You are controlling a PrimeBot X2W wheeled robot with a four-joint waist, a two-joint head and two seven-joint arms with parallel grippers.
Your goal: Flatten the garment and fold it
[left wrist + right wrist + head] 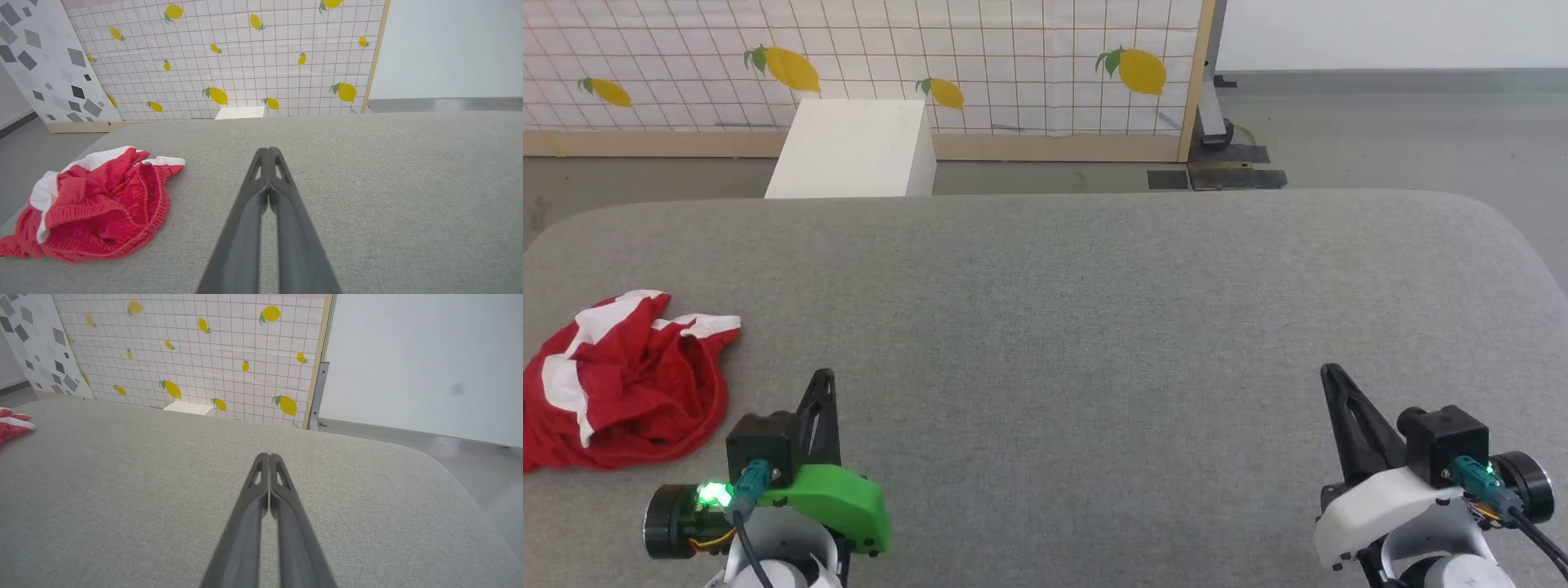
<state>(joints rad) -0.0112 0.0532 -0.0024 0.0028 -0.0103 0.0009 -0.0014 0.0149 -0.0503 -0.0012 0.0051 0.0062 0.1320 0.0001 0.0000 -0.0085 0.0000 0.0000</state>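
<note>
Fingers are held clenched and empty, left fingers (245, 228) and right fingers (245, 531), over the grey fabric surface (1094, 310). Crumpled bright red shorts with white trim (621, 384) are cut off at the near left edge.

Garment (625, 380) on table (1094, 327), far left

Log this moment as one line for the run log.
stage: not started | garment: crumpled heap, left side of grey surface | left gripper: shut, empty, apart from garment | right gripper: shut, empty
</note>
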